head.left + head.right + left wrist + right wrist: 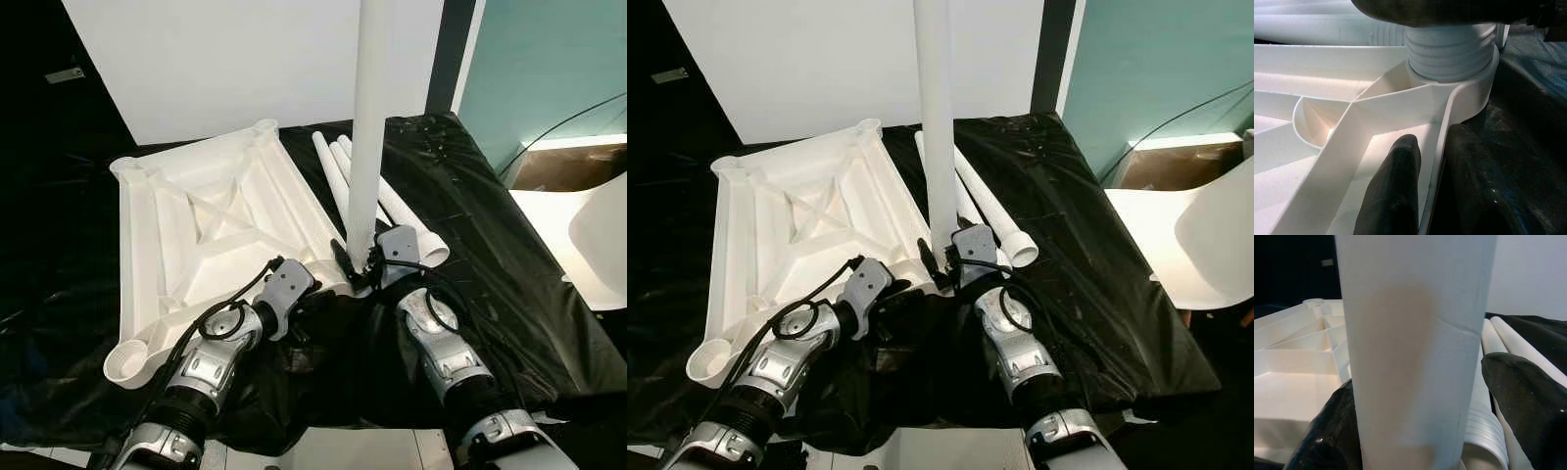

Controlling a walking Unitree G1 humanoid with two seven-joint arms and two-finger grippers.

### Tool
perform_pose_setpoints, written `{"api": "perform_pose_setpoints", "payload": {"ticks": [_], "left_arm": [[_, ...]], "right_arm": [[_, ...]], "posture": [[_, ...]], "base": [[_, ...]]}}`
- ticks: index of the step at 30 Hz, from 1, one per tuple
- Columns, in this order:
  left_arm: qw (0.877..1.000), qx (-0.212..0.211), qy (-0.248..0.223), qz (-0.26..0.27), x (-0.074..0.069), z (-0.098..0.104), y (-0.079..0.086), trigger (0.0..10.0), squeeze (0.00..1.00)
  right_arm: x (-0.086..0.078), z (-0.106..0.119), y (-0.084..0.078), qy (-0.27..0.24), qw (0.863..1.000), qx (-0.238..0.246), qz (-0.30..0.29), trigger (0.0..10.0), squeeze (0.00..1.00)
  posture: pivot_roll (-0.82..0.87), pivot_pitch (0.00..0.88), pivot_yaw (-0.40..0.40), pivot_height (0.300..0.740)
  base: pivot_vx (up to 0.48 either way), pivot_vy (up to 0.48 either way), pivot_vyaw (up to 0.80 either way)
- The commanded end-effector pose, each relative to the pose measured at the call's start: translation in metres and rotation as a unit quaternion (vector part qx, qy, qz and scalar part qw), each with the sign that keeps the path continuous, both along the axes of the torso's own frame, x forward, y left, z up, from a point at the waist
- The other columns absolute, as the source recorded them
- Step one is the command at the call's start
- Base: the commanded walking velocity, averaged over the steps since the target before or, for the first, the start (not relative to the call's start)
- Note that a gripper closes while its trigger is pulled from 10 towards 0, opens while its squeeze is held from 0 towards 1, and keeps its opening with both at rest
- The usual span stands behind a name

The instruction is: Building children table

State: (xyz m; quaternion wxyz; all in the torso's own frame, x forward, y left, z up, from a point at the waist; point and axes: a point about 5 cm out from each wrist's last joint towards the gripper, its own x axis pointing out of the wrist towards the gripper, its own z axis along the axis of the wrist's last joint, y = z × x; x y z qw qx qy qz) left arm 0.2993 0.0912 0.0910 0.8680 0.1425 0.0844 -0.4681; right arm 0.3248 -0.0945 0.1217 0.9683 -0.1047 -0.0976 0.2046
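Note:
The white tabletop lies upside down on a black sheet. One white leg stands upright in its near right corner socket, where the threaded end of the leg enters. My right gripper is open around this leg just above the socket, a finger on each side. Beside that corner, my left gripper pinches the tabletop's rim, one finger inside the rim and the other outside. Three spare legs lie on the sheet behind the upright one.
A white chair stands off the sheet to the right, with a cardboard box behind it. A large white board leans at the back. The tabletop's near left corner socket is empty.

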Motion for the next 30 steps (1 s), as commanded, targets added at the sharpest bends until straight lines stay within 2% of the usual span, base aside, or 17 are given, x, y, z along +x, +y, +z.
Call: {"api": "perform_pose_setpoints", "payload": {"ticks": [1, 4, 7, 8, 9, 10, 11, 18, 22, 24, 27, 28, 30], "left_arm": [[0.998, 0.035, 0.056, -0.017, -0.011, -0.024, 0.008, 10.0, 0.0], [0.998, 0.035, 0.056, -0.016, -0.011, -0.024, 0.009, 10.0, 0.0], [0.998, 0.035, 0.057, -0.015, -0.012, -0.024, 0.009, 10.0, 0.0], [0.998, 0.035, 0.057, -0.016, -0.012, -0.025, 0.009, 10.0, 0.0], [0.998, 0.035, 0.057, -0.016, -0.012, -0.025, 0.009, 10.0, 0.0], [0.998, 0.035, 0.058, -0.016, -0.013, -0.025, 0.009, 10.0, 0.0], [0.998, 0.035, 0.058, -0.016, -0.013, -0.025, 0.009, 10.0, 0.0], [0.998, 0.034, 0.058, -0.015, -0.014, -0.026, 0.009, 10.0, 0.0], [0.998, 0.031, 0.054, -0.009, -0.01, -0.024, 0.007, 10.0, 0.0], [0.998, 0.027, 0.054, -0.006, -0.009, -0.024, 0.005, 10.0, 0.0], [0.998, 0.026, 0.054, -0.006, -0.01, -0.025, 0.005, 10.0, 0.0], [0.998, 0.027, 0.056, -0.009, -0.011, -0.026, 0.003, 10.0, 0.0], [0.998, 0.028, 0.057, -0.01, -0.011, -0.027, 0.003, 10.0, 0.0]], "right_arm": [[0.006, -0.01, -0.034, 0.033, 0.998, -0.018, -0.055, 10.0, 0.0], [0.015, -0.003, -0.044, 0.035, 0.997, -0.031, -0.054, 10.0, 0.0], [0.016, -0.003, -0.043, 0.041, 0.998, -0.037, -0.035, 10.0, 0.0], [0.016, -0.004, -0.04, 0.051, 0.998, -0.043, -0.006, 5.6, 0.0], [0.016, -0.004, -0.04, 0.051, 0.998, -0.043, -0.006, 5.6, 0.0], [0.015, -0.005, -0.037, 0.058, 0.997, -0.045, 0.01, 0.5, 0.0], [0.014, -0.006, -0.035, 0.064, 0.997, -0.047, 0.024, 0.0, 0.0], [0.011, -0.014, -0.03, 0.09, 0.995, -0.035, 0.034, 0.0, 0.0], [0.008, -0.022, -0.029, 0.101, 0.995, -0.018, 0.005, 0.0, 0.0], [0.006, -0.025, -0.029, 0.099, 0.995, 0.0, -0.033, 0.0, 0.0], [0.005, -0.026, -0.029, 0.097, 0.994, 0.01, -0.05, 0.0, 0.0], [0.002, -0.027, -0.026, 0.092, 0.992, 0.029, -0.076, 0.0, 0.0], [0.001, -0.025, -0.023, 0.085, 0.992, 0.04, -0.09, 0.0, 0.0]], "posture": [[-0.01, 0.0, 0.078, 0.74], [-0.01, 0.0, 0.077, 0.74], [-0.01, 0.0, 0.077, 0.74], [-0.01, 0.0, 0.077, 0.74], [-0.01, 0.0, 0.077, 0.74], [-0.01, 0.0, 0.076, 0.74], [-0.01, 0.0, 0.077, 0.74], [-0.02, 0.0, 0.061, 0.74], [-0.03, 0.0, 0.044, 0.74], [-0.03, 0.0, 0.043, 0.74], [-0.04, 0.0, 0.043, 0.74], [-0.04, 0.0, 0.047, 0.74], [-0.04, 0.0, 0.048, 0.74]], "base": [[0.0, 0.0, 0.0], [0.0, 0.0, 0.0], [0.0, 0.0, 0.0], [0.0, 0.0, 0.0], [0.0, 0.0, 0.0], [0.0, 0.0, 0.0], [0.0, 0.0, 0.0], [0.0, 0.0, 0.0], [0.0, 0.0, 0.0], [0.0, 0.0, 0.0], [0.0, 0.0, 0.0], [0.0, 0.0, 0.0], [0.0, 0.0, 0.0]]}}
